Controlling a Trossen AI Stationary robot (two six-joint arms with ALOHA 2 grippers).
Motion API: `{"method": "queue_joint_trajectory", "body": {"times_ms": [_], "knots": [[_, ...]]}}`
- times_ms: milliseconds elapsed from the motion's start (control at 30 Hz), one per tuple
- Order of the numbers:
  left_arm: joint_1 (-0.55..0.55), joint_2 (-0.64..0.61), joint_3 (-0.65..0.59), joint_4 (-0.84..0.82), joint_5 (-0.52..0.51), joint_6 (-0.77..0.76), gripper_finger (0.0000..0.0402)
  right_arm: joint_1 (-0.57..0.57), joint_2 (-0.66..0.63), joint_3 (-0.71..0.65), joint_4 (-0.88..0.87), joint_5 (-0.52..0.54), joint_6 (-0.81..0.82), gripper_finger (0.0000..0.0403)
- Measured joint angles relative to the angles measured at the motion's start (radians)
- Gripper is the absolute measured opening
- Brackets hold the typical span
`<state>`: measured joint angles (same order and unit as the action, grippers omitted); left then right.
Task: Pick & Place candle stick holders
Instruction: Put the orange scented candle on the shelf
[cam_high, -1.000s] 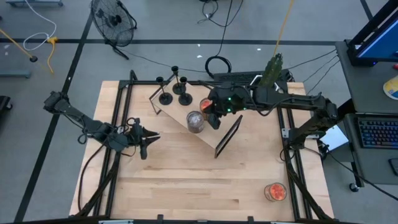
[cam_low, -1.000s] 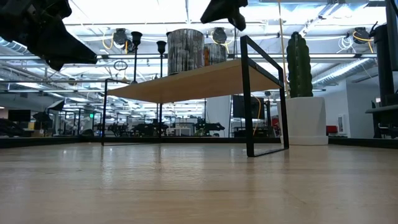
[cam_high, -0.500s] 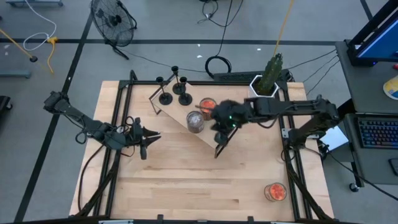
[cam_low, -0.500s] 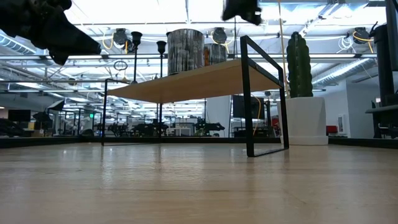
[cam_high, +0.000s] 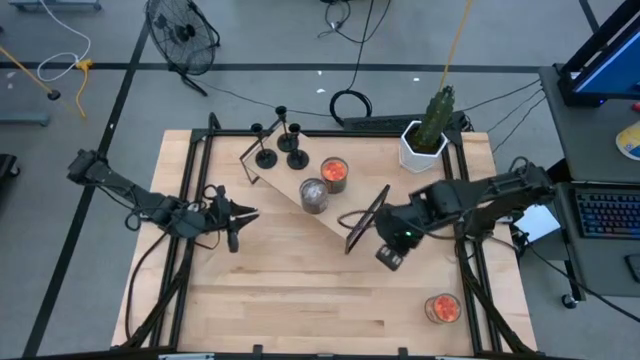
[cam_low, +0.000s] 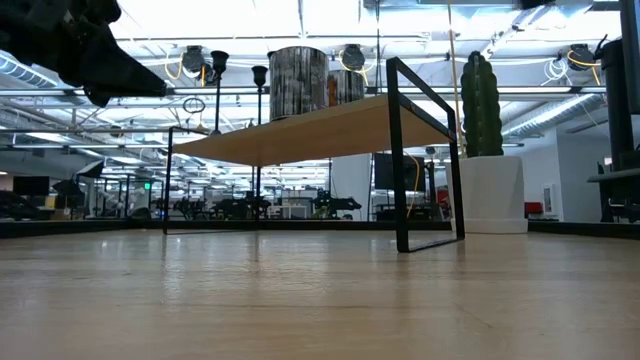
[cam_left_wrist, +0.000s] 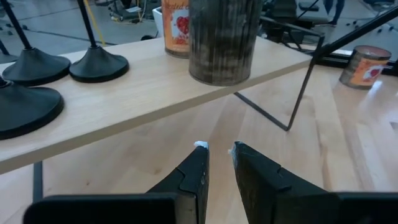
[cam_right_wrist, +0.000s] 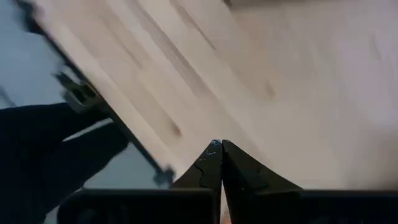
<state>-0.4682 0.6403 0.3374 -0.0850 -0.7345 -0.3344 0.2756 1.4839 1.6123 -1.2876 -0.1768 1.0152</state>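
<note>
Three black candle stick holders (cam_high: 281, 150) stand on their disc bases at the far left end of a slanted wooden shelf (cam_high: 335, 215). Their bases also show in the left wrist view (cam_left_wrist: 93, 62), and two of their stems show in the low view (cam_low: 218, 70). My left gripper (cam_high: 240, 214) hovers left of the shelf, pointing at it, with its fingers (cam_left_wrist: 200, 163) a narrow gap apart and empty. My right gripper (cam_high: 389, 257) is shut and empty (cam_right_wrist: 216, 148) over the table, just past the shelf's near right leg.
A grey jar (cam_high: 314, 195) and an orange candle jar (cam_high: 334, 173) stand mid-shelf. Another orange jar (cam_high: 441, 308) stands on the table at the near right. A cactus in a white pot (cam_high: 424, 138) stands at the far right. Black frame rails run along both table sides.
My right gripper has gone from above the shelf beside the two jars toward the table's near right, off the shelf, and now hangs over the table by the shelf's right leg. It stays shut and empty. The holders and jars have not moved.
</note>
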Motion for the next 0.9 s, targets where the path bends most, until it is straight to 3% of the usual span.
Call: {"method": "queue_joint_trajectory", "body": {"times_ms": [200,467,700,900], "knots": [[0.009,0.001,0.000,-0.001,0.001,0.000,0.0076,0.104,-0.041,0.000,-0.176,-0.011,0.357,0.0000],[0.009,0.001,0.000,0.000,0.055,0.022,0.0076,0.268,-0.073,0.000,-0.219,-0.010,0.710,0.0000],[0.009,0.001,0.000,0.000,0.112,0.026,0.0076,0.371,-0.072,0.000,-0.220,-0.007,0.871,0.0035],[0.009,0.001,0.000,0.000,0.160,0.021,0.0076,0.421,-0.072,-0.003,-0.282,-0.004,0.888,0.0090]]}}
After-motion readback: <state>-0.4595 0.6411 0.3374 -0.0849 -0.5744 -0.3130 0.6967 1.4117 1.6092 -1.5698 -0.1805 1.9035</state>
